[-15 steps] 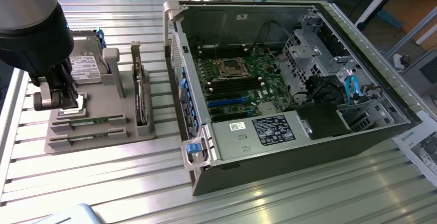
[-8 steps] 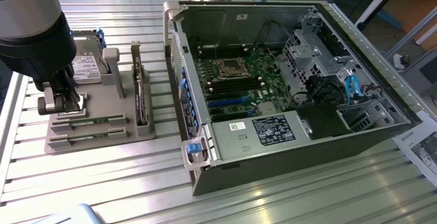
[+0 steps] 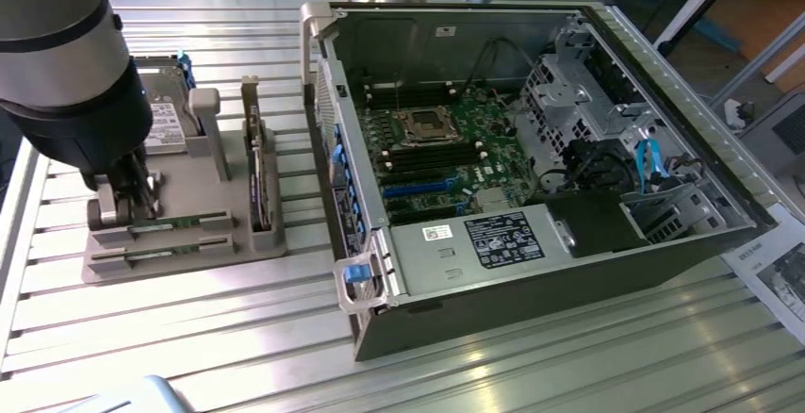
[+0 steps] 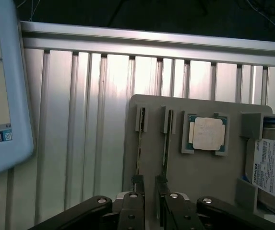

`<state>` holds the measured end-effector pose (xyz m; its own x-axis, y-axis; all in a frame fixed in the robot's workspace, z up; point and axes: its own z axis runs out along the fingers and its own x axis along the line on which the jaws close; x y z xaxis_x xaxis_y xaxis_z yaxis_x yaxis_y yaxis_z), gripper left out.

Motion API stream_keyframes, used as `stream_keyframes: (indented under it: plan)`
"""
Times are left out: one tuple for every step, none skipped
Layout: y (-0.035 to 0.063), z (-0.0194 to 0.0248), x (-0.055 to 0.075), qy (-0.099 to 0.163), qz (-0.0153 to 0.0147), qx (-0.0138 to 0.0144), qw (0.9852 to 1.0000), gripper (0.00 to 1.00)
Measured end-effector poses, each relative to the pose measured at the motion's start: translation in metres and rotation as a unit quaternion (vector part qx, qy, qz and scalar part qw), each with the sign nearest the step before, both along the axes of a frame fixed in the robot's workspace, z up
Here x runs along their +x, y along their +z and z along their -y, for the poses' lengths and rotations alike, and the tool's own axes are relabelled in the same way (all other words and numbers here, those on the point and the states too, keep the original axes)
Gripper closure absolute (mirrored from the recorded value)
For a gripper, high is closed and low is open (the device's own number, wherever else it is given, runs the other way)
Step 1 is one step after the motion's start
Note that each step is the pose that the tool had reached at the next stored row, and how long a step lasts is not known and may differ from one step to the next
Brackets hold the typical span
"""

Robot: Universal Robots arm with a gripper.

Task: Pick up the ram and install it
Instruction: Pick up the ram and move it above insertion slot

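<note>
Two green ram sticks [image 3: 170, 224] lie in slots at the front of a grey holder [image 3: 188, 267], on the exterior view's left. In the wrist view both ram sticks [image 4: 166, 143] show edge-on, running side by side away from the fingers. My gripper [image 3: 126, 204] hangs low over the end of the sticks farthest from the computer. Seen from the wrist, the gripper [image 4: 149, 182] is open, its two dark fingertips [image 4: 138, 183] just above the sticks' near ends, and only bare grey holder shows between them.
An open computer case [image 3: 529, 272] with its motherboard [image 3: 440, 149] lies to the exterior view's right. The holder also carries an upright dark expansion card [image 3: 258, 182], a hard drive [image 4: 271, 167] and a square silver processor [image 4: 207, 133]. A tablet [image 4: 3, 86] rests on the ribbed metal table [image 3: 188, 338].
</note>
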<state>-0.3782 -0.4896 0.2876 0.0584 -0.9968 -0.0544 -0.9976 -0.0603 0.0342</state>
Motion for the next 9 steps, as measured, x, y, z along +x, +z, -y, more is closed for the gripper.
stream_keyframes:
  plan:
    - [-0.0031,0.0,0.0,0.0,0.0,0.0,1.0,0.76]
    - [-0.0048,0.0,0.0,0.0,0.0,0.0,1.0,0.76]
    - [-0.0065,0.0,0.0,0.0,0.0,0.0,1.0,0.76]
    - [-0.0083,0.0,0.0,0.001,0.0,0.0,1.0,0.76]
    - [-0.011,0.0,0.0,0.001,0.0,0.0,1.0,0.76]
    - [-0.0132,0.0,0.0,0.001,0.0,0.0,1.0,0.76]
    - [-0.015,0.0,0.0,0.001,0.0,0.0,1.0,0.76]
    - [-0.0168,0.0,0.0,0.001,-0.0001,-0.0001,1.0,0.76]
    - [-0.0185,0.0,0.0,0.001,-0.0001,-0.0001,1.0,0.76]
